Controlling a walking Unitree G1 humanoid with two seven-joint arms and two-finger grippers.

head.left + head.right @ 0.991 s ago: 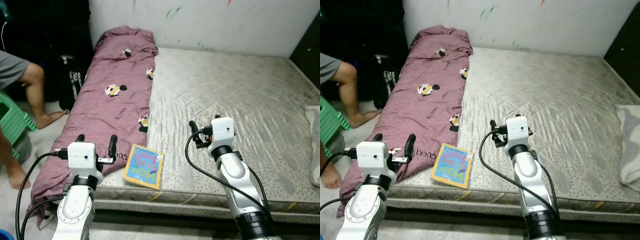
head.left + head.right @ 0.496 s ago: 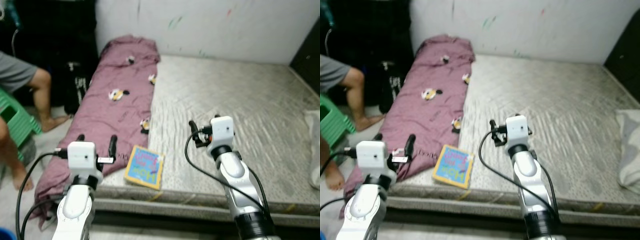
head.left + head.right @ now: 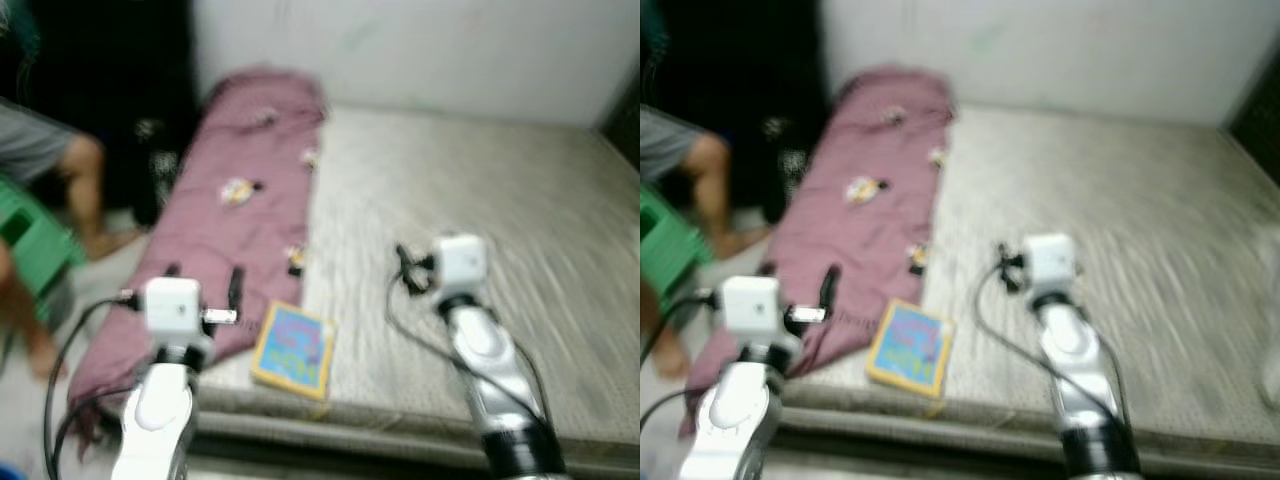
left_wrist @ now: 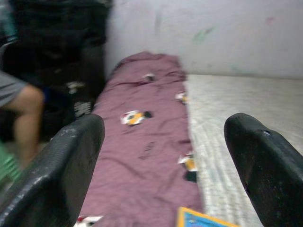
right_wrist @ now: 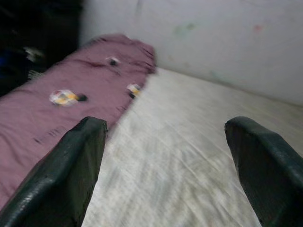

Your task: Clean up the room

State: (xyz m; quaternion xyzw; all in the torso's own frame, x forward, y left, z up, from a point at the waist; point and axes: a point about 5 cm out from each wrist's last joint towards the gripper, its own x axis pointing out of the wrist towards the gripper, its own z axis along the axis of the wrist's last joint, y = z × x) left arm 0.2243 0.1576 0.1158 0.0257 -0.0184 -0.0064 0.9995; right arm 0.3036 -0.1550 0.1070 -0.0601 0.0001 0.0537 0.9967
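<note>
Over the mattress (image 3: 450, 190), left hand (image 3: 203, 283) and right hand (image 5: 165, 165) spread wide, both empty

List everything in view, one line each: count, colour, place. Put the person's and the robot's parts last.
mattress: one, grey quilted, bare, against the wall.
blanket: one, mauve with small cartoon prints, laid along the mattress's left edge and hanging off its side.
book: one, blue cover with yellow border, flat at the mattress's near edge, beside the blanket.
wall: one, white, behind the mattress.
stool: one, green, on the floor at far left.
person: one, grey shorts and bare legs, far left by the stool.
left gripper: one, black fingers apart, raised over the blanket's near end.
right gripper: one, black fingers apart, raised over the mattress.
</note>
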